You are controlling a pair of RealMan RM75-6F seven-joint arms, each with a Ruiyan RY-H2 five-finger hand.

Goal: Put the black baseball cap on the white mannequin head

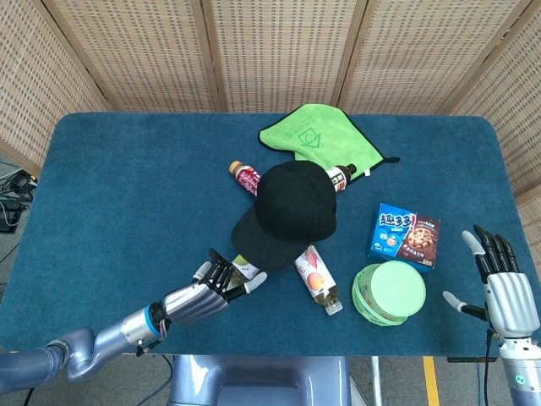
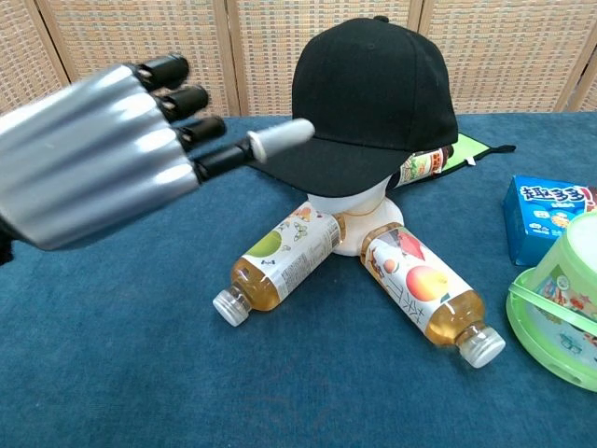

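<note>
The black baseball cap (image 2: 373,93) sits on the white mannequin head (image 2: 350,201), brim toward the camera; from above the cap (image 1: 292,207) hides the head. My left hand (image 1: 207,292) is open in front of the brim, fingers spread, touching nothing; in the chest view the left hand (image 2: 103,154) fills the left side, raised and apart from the cap. My right hand (image 1: 503,288) rests open at the table's right front corner, away from everything.
Two juice bottles (image 2: 280,261) (image 2: 424,294) lie at the mannequin's base. A red-labelled bottle (image 1: 245,178) and a dark bottle (image 1: 340,176) lie behind the cap. A green cloth (image 1: 317,135), a blue cookie box (image 1: 404,233) and a green lidded tub (image 1: 389,292) lie nearby.
</note>
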